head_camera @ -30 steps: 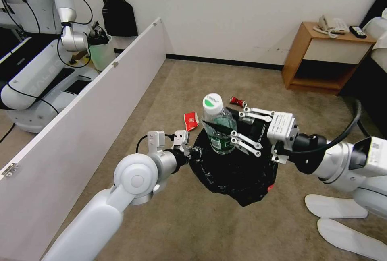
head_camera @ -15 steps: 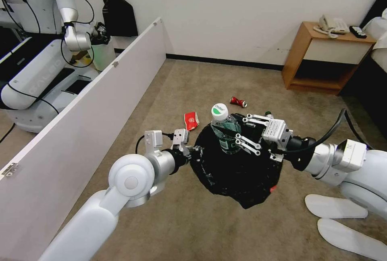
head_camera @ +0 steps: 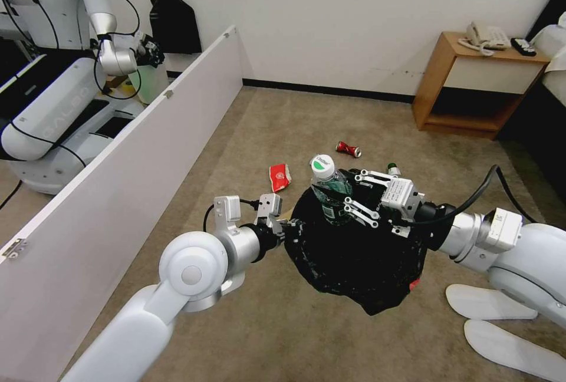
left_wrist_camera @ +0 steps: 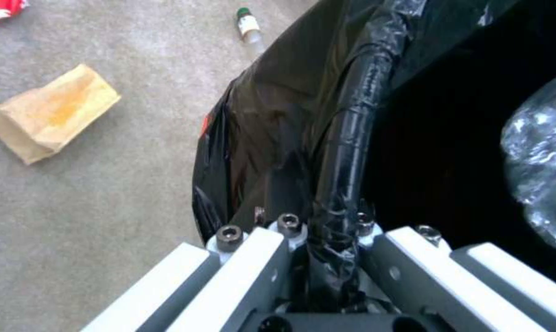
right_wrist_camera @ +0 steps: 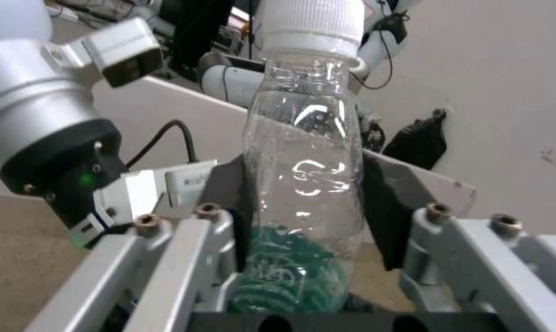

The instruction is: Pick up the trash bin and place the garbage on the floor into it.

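Note:
My left gripper (head_camera: 290,230) is shut on the rim of the trash bin (head_camera: 359,258) and holds it off the floor (head_camera: 283,323). The black liner (left_wrist_camera: 351,129) covers the bin, with a bit of red wall (head_camera: 414,283) peeking out. Over the bin's mouth, my right gripper (head_camera: 349,192) is opening around a clear green-labelled bottle (head_camera: 328,186), upright with its white cap up; its pads (right_wrist_camera: 385,203) are on either side of the bottle (right_wrist_camera: 302,152). On the carpet lie a red can (head_camera: 348,148), a red carton (head_camera: 279,176), a small bottle (head_camera: 393,168), a brown cardboard piece (left_wrist_camera: 50,113) and white slippers (head_camera: 489,302).
A long white partition board (head_camera: 135,158) runs along my left, with another robot (head_camera: 53,111) and a pale bucket (head_camera: 150,78) beyond it. A wooden nightstand (head_camera: 471,81) with a phone stands at the back right. Open carpet lies toward the back wall.
My right gripper has come down and drawn back with the bottle, which now sits lower at the bin's mouth. The bin has shifted slightly right in my left gripper.

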Controlling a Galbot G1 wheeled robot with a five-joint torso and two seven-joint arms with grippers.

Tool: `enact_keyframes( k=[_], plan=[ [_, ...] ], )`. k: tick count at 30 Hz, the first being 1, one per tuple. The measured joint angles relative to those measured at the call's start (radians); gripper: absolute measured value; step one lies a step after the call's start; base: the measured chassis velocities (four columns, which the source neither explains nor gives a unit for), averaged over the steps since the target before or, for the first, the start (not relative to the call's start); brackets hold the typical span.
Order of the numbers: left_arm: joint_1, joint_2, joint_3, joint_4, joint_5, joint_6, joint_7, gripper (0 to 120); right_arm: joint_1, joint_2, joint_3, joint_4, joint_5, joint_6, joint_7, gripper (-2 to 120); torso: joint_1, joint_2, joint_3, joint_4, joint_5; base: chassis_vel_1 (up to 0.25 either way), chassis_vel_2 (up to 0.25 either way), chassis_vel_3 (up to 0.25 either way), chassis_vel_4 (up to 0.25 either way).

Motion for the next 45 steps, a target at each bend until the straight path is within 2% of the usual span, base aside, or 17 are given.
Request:
enact_keyframes(
  k=[3, 4, 6, 7, 9, 10, 11, 17, 19, 25, 35, 45],
  plan=[
    [-0.005, -0.003, 0.000, -0.002, -0.005, -0.003, -0.005, 0, 0.004, 0.011, -0.013, -0.007, -0.009, -0.001, 0.000, 56, 0.000, 0.000, 0.000, 0.0001, 0.0000, 0.000, 0.000, 0.000, 0.000],
    [-0.005, -0.003, 0.000, -0.002, -0.005, -0.003, -0.005, 0, 0.004, 0.011, -0.013, -0.007, -0.009, -0.001, 0.000, 56, 0.000, 0.000, 0.000, 0.0001, 0.0000, 0.000, 0.000, 0.000, 0.000],
    [-0.004, -0.001, -0.001, -0.002, -0.005, -0.003, -0.005, 0, 0.004, 0.012, -0.014, -0.007, -0.009, -0.001, 0.000, 66, 0.000, 0.000, 0.000, 0.0000, 0.0000, 0.000, 0.000, 0.000, 0.000],
    [-0.004, -0.001, -0.001, -0.002, -0.005, -0.003, -0.005, 0, 0.004, 0.012, -0.014, -0.007, -0.009, -0.001, 0.000, 66, 0.000, 0.000, 0.000, 0.0000, 0.0000, 0.000, 0.000, 0.000, 0.000],
    [-0.003, 0.001, -0.003, -0.001, -0.002, -0.004, -0.005, 0, 0.004, 0.010, -0.011, -0.003, -0.005, -0.001, 0.000, 77, 0.000, 0.000, 0.000, 0.0001, 0.0000, 0.000, 0.000, 0.000, 0.000],
    [-0.003, 0.001, -0.003, -0.001, -0.002, -0.004, -0.005, 0, 0.004, 0.010, -0.011, -0.003, -0.005, -0.001, 0.000, 77, 0.000, 0.000, 0.000, 0.0001, 0.0000, 0.000, 0.000, 0.000, 0.000],
    [-0.003, 0.001, -0.003, 0.003, 0.002, -0.004, -0.005, 0, 0.004, 0.008, -0.009, 0.003, -0.001, -0.001, 0.000, 85, 0.000, 0.000, 0.000, 0.0001, 0.0000, 0.000, 0.000, 0.000, 0.000],
    [-0.011, -0.003, -0.003, 0.015, 0.008, -0.005, -0.005, 0, 0.003, -0.003, 0.001, 0.013, 0.005, -0.002, -0.001, 79, 0.000, 0.000, 0.000, 0.0001, -0.0001, 0.000, 0.000, 0.000, 0.000],
    [-0.018, -0.004, -0.003, 0.018, 0.007, -0.006, -0.005, 0, -0.002, -0.003, 0.003, 0.012, 0.004, -0.002, -0.004, 90, 0.000, 0.000, 0.000, 0.0000, 0.0000, 0.000, 0.000, 0.000, 0.000],
    [-0.022, -0.004, -0.004, 0.022, 0.007, -0.007, -0.005, 0, -0.001, -0.004, 0.006, 0.012, 0.007, -0.002, -0.005, 99, 0.000, 0.000, 0.000, 0.0001, 0.0000, 0.000, 0.000, 0.000, 0.000],
    [-0.023, -0.001, -0.005, 0.028, 0.011, -0.008, -0.004, 0, -0.003, -0.015, 0.029, 0.025, 0.031, 0.004, -0.004, 100, 0.000, 0.000, 0.000, 0.0000, 0.0000, 0.000, 0.000, 0.000, 0.000],
    [0.001, 0.006, -0.018, 0.031, 0.037, -0.008, 0.006, 0, 0.015, -0.045, 0.071, 0.059, 0.098, 0.017, 0.023, 100, 0.000, 0.000, 0.000, 0.0000, -0.0001, 0.000, 0.000, 0.000, 0.000]
  ],
)
